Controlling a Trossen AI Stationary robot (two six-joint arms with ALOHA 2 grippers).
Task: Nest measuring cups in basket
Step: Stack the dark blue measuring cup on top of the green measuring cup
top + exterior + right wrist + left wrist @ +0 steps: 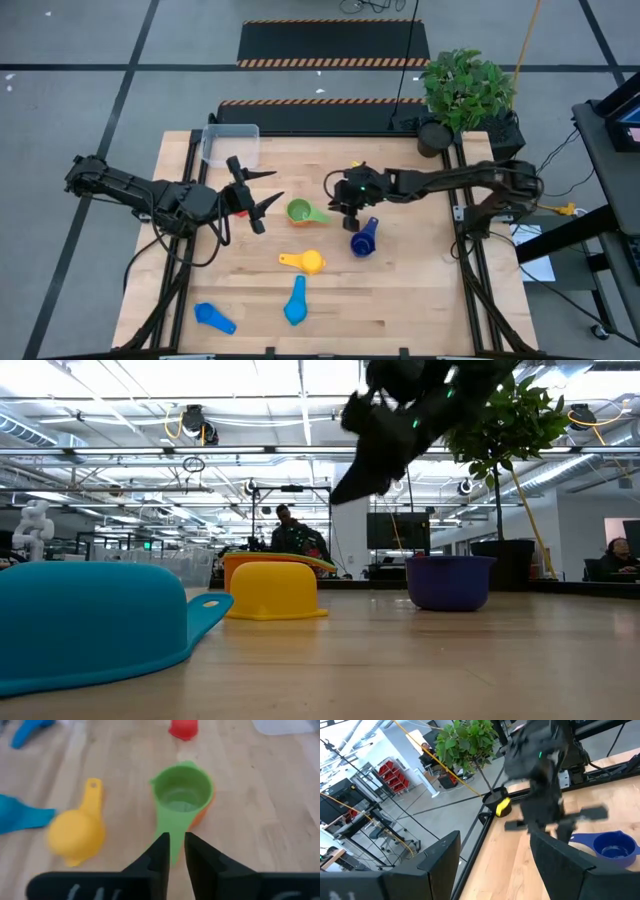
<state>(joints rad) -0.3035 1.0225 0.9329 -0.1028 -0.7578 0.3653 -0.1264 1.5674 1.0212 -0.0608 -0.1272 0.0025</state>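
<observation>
Green cup's handle (167,827) beneath nearly closed, empty right gripper (177,851).

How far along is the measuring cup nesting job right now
Barely begun. Done: the green cup sits nested in the orange cup. In hand: nothing; the right gripper hovers above the green cup's handle, fingers almost closed but empty, and the left gripper is open near the red cup. Left: the basket is empty; the yellow, navy and two light blue cups lie loose.
</observation>
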